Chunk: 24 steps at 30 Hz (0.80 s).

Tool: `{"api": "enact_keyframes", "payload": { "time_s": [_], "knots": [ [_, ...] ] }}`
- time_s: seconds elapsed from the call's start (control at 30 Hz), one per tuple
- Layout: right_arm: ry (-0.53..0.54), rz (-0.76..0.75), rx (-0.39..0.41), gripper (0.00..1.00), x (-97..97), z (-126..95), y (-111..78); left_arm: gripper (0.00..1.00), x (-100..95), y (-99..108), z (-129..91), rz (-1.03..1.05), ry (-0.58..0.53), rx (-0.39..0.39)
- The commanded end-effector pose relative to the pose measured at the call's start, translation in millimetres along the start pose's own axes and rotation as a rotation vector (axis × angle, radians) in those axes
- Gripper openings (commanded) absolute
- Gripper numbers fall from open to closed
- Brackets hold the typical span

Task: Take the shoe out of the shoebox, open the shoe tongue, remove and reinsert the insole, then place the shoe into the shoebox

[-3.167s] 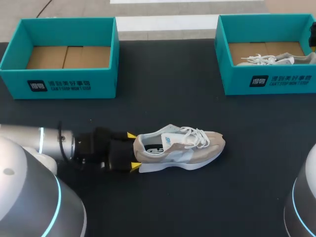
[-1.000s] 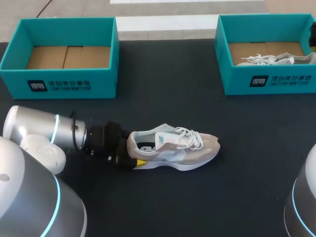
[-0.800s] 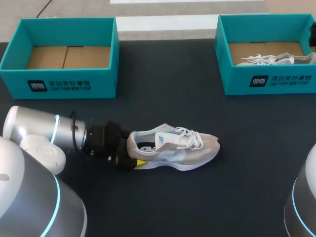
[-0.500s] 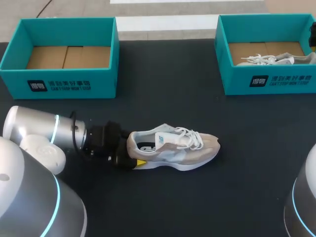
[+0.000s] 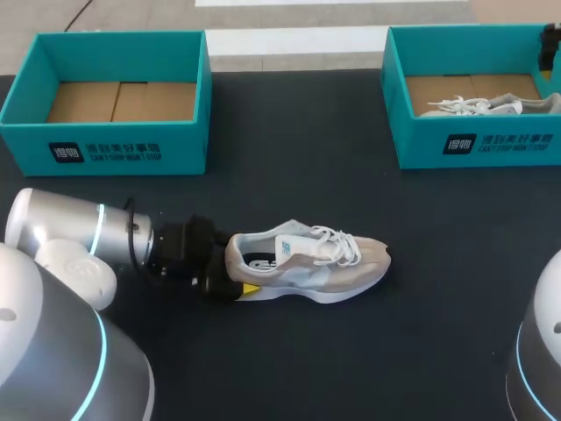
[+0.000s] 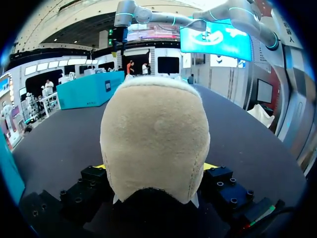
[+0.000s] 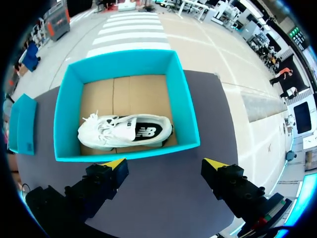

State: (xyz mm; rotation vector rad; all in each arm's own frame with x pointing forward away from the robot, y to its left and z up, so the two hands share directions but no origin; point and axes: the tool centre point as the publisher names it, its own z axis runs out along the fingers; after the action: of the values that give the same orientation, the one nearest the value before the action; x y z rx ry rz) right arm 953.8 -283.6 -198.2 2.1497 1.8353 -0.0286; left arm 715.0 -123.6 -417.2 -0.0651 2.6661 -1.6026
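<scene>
A beige and white sneaker lies on its sole on the black table, toe to the right. My left gripper is at its heel, one finger on each side, shut on the shoe. The left wrist view shows the beige heel filling the space between the fingers, with only slivers of the yellow tips visible. The empty teal shoebox stands at the back left. My right gripper hangs open over the back right corner, above the second box.
A second teal shoebox at the back right holds a white shoe. The right wrist view looks down on that box and its white shoe. Bare black table lies between the boxes and ahead of the sneaker.
Since the oldest frame the left arm has bent and drawn the sneaker a little to the left. Over the last second only the right gripper has shifted slightly at the back right.
</scene>
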Motion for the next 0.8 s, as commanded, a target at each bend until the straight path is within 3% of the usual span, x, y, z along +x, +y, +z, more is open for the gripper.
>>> {"api": "enact_keyframes", "payload": {
  "time_s": [0.03, 0.37, 0.5, 0.8],
  "knots": [
    [-0.031, 0.017, -0.007, 1.00, 13.6, -21.2, -20.2, 0.00, 0.8, 1.9, -1.0, 0.000, 0.000, -0.002],
    [0.023, 0.097, 0.029, 1.00, 71.8, -47.5, -82.9, 0.00, 0.8, 1.9, -1.0, 0.000, 0.000, -0.002],
    [0.088, -0.088, 0.073, 1.00, 118.1, -54.2, -107.0, 0.00, 0.8, 1.9, -1.0, 0.000, 0.000, -0.002],
    [0.088, -0.088, 0.073, 1.00, 118.1, -54.2, -107.0, 0.00, 0.8, 1.9, -1.0, 0.000, 0.000, -0.002]
  ]
}}
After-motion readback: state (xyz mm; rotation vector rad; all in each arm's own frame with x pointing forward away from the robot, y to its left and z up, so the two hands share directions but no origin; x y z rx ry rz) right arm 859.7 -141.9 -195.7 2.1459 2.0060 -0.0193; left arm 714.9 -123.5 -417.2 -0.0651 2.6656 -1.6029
